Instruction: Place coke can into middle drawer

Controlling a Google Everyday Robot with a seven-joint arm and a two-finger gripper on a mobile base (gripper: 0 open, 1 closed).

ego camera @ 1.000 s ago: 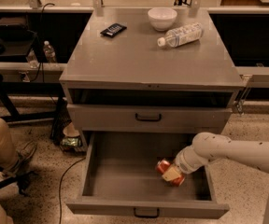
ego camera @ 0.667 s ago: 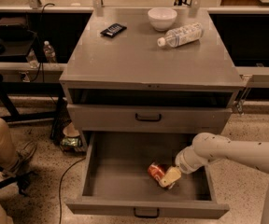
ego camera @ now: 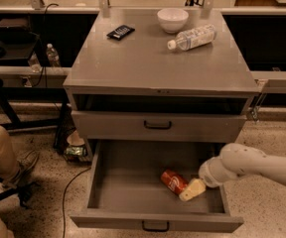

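Observation:
The red coke can (ego camera: 173, 180) lies on its side on the grey floor of the open middle drawer (ego camera: 128, 182), right of centre. My gripper (ego camera: 192, 190) is down inside the drawer at the can's lower right end, touching or almost touching it. My white arm (ego camera: 242, 162) reaches in from the right, over the drawer's right wall.
The drawer above (ego camera: 158, 125) is shut. On the cabinet top (ego camera: 148, 66) are a white bowl (ego camera: 172, 19), a lying clear water bottle (ego camera: 192, 37) and a black flat object (ego camera: 120, 31). A person's leg and shoe (ego camera: 6, 155) are at the left; a cable runs across the floor.
The can has shifted a little on the drawer floor. My gripper has shifted slightly up and to the right of it.

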